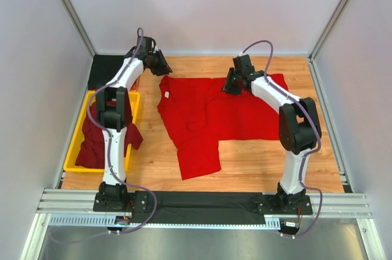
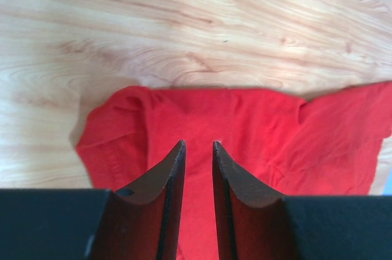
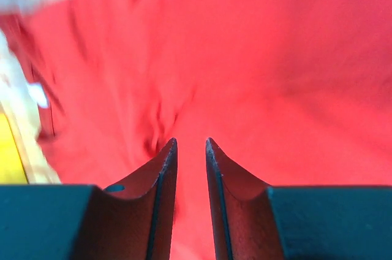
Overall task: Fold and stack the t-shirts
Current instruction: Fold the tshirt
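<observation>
A bright red t-shirt [image 1: 208,116] lies spread on the wooden table, one sleeve pointing toward the near edge. My left gripper [image 1: 162,64] hovers at the shirt's far left corner. In the left wrist view its fingers [image 2: 199,143] stand a little apart with nothing between them, above the red cloth [image 2: 245,125]. My right gripper [image 1: 232,83] is over the shirt's far edge near the middle. In the right wrist view its fingers [image 3: 191,140] are also slightly apart and empty over blurred red cloth [image 3: 275,76]. Dark maroon t-shirts [image 1: 95,140] lie heaped in the tray. A black t-shirt [image 1: 105,70] lies at the far left.
The yellow plastic tray [image 1: 76,140] stands along the table's left side; its edge shows in the right wrist view [image 3: 9,162]. White walls close in the table at the back and both sides. Bare wood [image 1: 263,162] lies in front of the shirt.
</observation>
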Robot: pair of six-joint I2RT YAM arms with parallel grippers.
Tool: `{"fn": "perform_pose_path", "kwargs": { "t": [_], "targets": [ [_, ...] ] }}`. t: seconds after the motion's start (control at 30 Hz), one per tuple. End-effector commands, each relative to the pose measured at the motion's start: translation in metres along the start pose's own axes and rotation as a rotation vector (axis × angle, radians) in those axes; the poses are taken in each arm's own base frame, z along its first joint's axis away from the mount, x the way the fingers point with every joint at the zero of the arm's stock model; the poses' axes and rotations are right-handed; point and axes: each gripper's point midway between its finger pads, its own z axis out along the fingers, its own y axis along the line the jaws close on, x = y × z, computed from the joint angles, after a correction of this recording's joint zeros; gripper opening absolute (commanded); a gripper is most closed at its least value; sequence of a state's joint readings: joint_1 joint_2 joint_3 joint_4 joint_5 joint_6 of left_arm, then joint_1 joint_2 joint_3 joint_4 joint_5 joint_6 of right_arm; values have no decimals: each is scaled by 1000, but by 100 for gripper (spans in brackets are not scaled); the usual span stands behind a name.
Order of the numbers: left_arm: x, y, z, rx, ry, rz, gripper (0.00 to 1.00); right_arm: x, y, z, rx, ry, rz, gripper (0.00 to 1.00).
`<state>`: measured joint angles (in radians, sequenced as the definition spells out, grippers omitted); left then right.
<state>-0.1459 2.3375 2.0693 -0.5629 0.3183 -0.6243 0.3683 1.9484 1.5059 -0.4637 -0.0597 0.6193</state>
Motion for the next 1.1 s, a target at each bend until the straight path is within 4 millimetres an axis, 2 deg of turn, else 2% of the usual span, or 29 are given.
{"fn": "perform_pose_path", "kwargs": {
  "t": [0.0, 0.07, 0.1, 0.13, 0.17, 0.23, 0.27, 0.3, 0.33, 0.37, 0.4, 0.43, 0.47, 0.6, 0.77, 0.87, 0.93, 1.03, 1.07],
  "targets": [
    [-15, -16, 6, 85, -30, 7, 30, -39, -4, 16, -68, -58, 6, 26],
    [-17, -8, 11, 63, -26, 13, 30, -58, -22, 20, -67, -77, 39, 26],
    [-14, 3, 19, 39, -14, 9, 30, -59, -33, 27, -57, -68, 55, 27],
    [-21, 10, 19, 24, -26, 1, 30, -65, -41, 29, -56, -68, 72, 26],
    [-23, 16, 21, 20, -29, -7, 29, -77, -57, 29, -42, -83, 101, 26],
    [-24, 32, 28, 0, -26, -45, 29, -82, -79, 37, -17, -82, 145, 26],
    [-24, 38, 30, -12, -21, -55, 27, -92, -97, 37, 7, -96, 178, 27],
    [-18, 48, 36, -31, -1, -69, 26, -89, -111, 43, 36, -79, 217, 26],
    [-23, 51, 36, -46, -9, -71, 24, -91, -126, 45, 75, -80, 249, 26],
    [-20, 65, 37, -106, -2, -69, 23, -96, -145, 44, 108, -84, 289, 25],
    [-20, 70, 39, -128, -5, -62, 23, -93, -156, 49, 133, -59, 320, 24],
    [-20, 75, 40, -145, -11, -54, 24, -91, -157, 52, 136, -48, 335, 23],
    [-22, 77, 40, -148, -17, -39, 23, -98, -184, 51, 171, -59, 380, 23],
    [-25, 81, 41, -165, -31, -9, 23, -98, -213, 55, 223, -46, 427, 22],
    [-29, 79, 49, -140, -46, -6, 24, -101, -236, 56, 238, -65, 461, 23],
    [-33, 70, 49, -103, -52, -13, 25, -106, -234, 54, 192, -75, 456, 25],
    [-42, 62, 43, -90, -72, 14, 25, -115, -227, 50, 140, -94, 443, 26],
    [-59, 45, 9, -157, -143, 105, 27, -132, -210, 35, 81, -120, 397, 30],
    [-75, 21, -20, -131, -204, 140, 29, -142, -201, 24, 55, -143, 362, 35]
  ]
}}
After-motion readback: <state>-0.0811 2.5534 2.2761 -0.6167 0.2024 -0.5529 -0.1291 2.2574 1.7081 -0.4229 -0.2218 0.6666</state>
